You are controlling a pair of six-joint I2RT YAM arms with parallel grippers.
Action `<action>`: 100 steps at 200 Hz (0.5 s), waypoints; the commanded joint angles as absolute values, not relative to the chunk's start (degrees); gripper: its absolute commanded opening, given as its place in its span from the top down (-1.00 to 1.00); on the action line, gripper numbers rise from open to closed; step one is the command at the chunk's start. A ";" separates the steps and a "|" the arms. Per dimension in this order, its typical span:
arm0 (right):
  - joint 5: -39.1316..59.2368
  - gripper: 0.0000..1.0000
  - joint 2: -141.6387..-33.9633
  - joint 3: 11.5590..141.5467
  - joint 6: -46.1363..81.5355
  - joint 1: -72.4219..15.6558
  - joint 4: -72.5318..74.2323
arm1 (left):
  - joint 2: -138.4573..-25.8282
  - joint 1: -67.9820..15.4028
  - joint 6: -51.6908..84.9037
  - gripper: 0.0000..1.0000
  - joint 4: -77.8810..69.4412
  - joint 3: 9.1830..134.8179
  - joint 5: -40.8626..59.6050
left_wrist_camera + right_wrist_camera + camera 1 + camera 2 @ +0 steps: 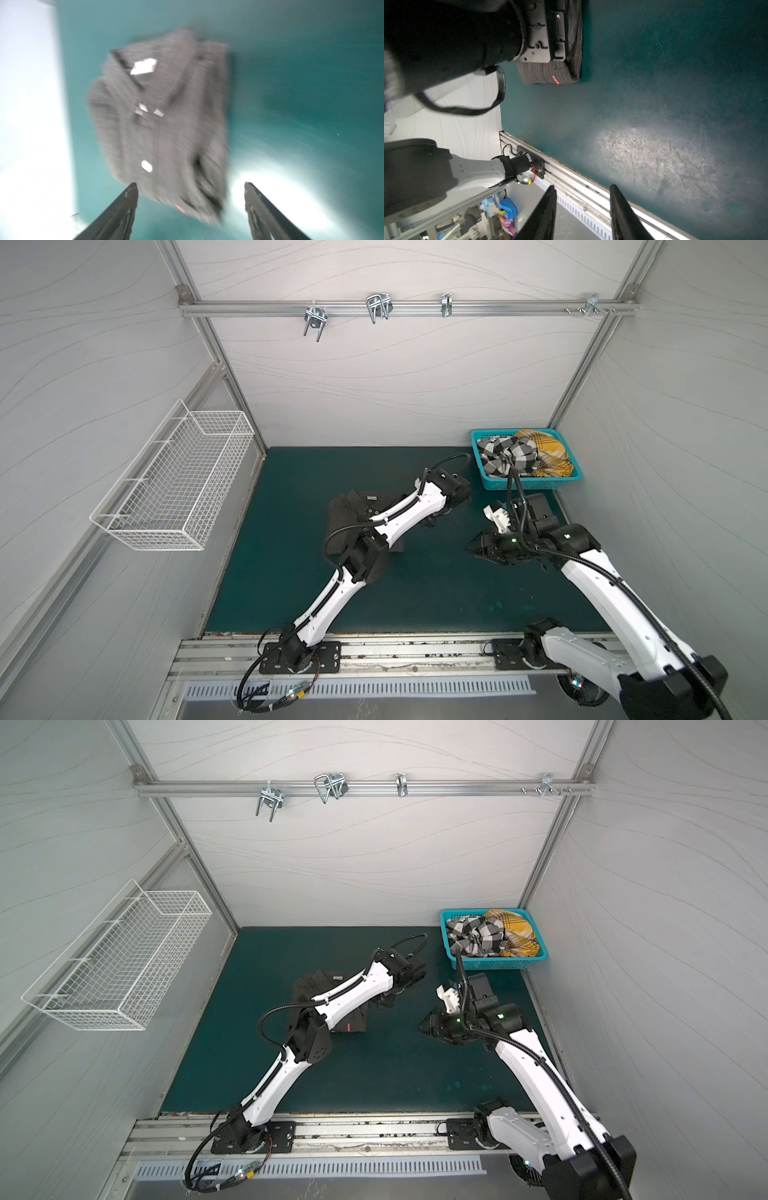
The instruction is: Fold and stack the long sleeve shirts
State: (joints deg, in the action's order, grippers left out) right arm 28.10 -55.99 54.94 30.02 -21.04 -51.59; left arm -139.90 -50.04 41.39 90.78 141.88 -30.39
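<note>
A dark charcoal pinstriped shirt [345,514] [307,986] lies folded on the green mat, partly hidden under my left arm. Its red hem tag [555,80] shows at the near edge. The left wrist view is blurred and shows this shirt [162,116] beyond my left gripper [191,187] [430,524], which is open and empty just off the shirt's right edge. My right gripper [583,189] [471,547] hovers open and empty over bare mat to the shirt's right. A black-and-white check shirt [507,456] and a mustard-yellow plaid shirt [548,456] lie crumpled in the teal basket [523,485].
The teal basket [490,964] stands at the mat's far right corner. A white wire basket [174,485] hangs on the left wall. Metal hooks [378,306] sit on the rail along the back wall. An aluminium rail [415,651] borders the mat's near edge.
</note>
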 commanded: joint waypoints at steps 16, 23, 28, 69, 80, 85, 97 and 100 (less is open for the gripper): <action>28.13 0.07 -55.49 55.19 29.47 -20.37 -55.61 | -124.50 -41.86 42.85 -0.53 92.93 130.67 -19.69; 28.65 0.07 -56.80 55.21 29.36 -20.55 -55.06 | -119.78 -38.92 41.45 -0.48 87.92 123.28 -18.24; 29.07 0.07 -58.21 55.32 29.35 -20.77 -54.66 | -116.50 -36.75 40.22 -0.43 83.77 117.64 -17.09; 21.85 0.07 -75.05 65.46 28.62 -33.01 -52.21 | -105.65 -22.32 34.72 0.20 67.33 93.30 -6.69; 20.33 0.08 -80.44 70.23 28.93 -35.95 -51.51 | -106.47 -21.21 33.07 0.32 65.55 91.40 -5.43; 19.80 0.08 -82.78 72.36 29.05 -36.99 -50.87 | -106.87 -20.98 32.34 0.38 64.93 90.79 -5.00; 19.35 0.14 -88.10 77.28 29.42 -38.94 -49.30 | -108.16 -20.49 31.27 0.50 63.52 89.65 -4.07; 19.38 0.17 -89.55 78.47 29.44 -39.32 -48.90 | -108.38 -20.34 31.14 0.52 63.01 89.33 -3.86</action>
